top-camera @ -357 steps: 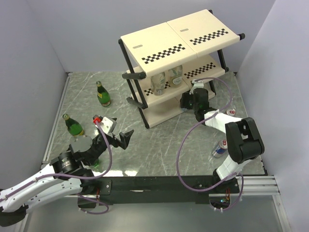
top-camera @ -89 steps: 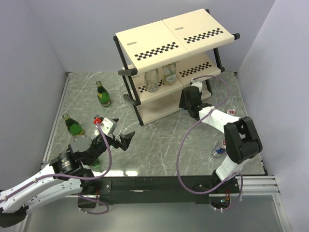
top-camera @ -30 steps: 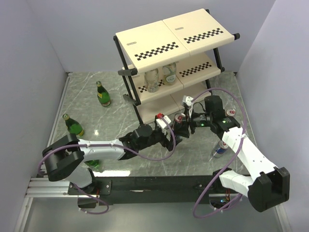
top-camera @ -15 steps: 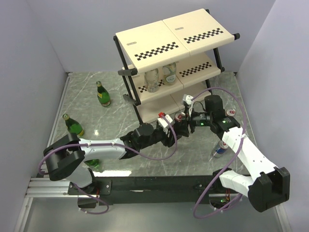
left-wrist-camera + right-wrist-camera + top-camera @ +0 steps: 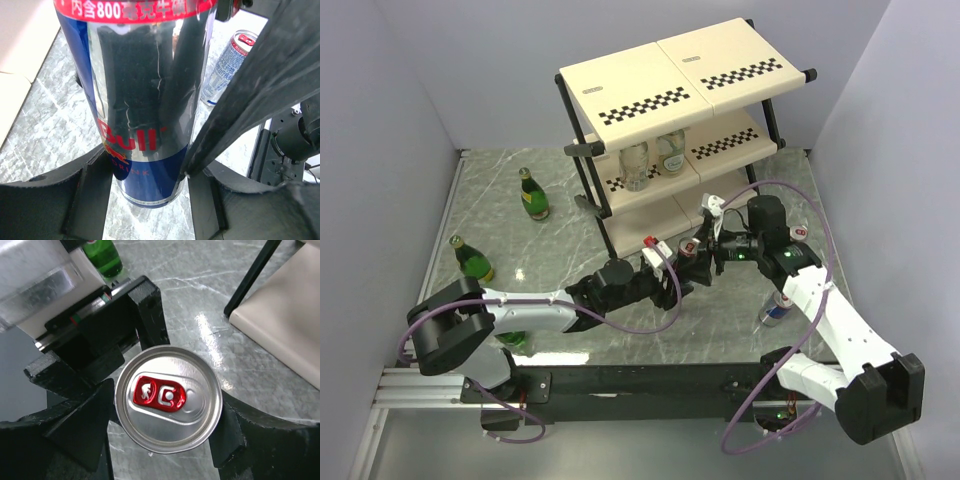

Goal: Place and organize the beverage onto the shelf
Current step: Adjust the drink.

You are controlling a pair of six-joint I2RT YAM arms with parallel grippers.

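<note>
A slim silver-and-blue can [image 5: 687,250] hangs upright above the table in front of the shelf [image 5: 680,70]. My left gripper [image 5: 682,270] is shut on its lower body; in the left wrist view the can [image 5: 145,100] fills the gap between the fingers [image 5: 90,180]. My right gripper [image 5: 703,243] stands around the can's top, and in the right wrist view its fingers [image 5: 227,432] sit just off the rim of the can [image 5: 169,399], open. Two clear bottles [image 5: 635,165] stand on the shelf's middle tier.
Green bottles stand at the left [image 5: 532,195] [image 5: 472,260]; a third [image 5: 515,342] is partly hidden by the left arm. A second can [image 5: 775,308] stands at the right, and another [image 5: 798,232] is behind the right arm. Grey walls enclose the table.
Over the last second the left gripper shut on the can's lower body, then the right gripper's fingers spread off its top. Both arms have barely shifted.
</note>
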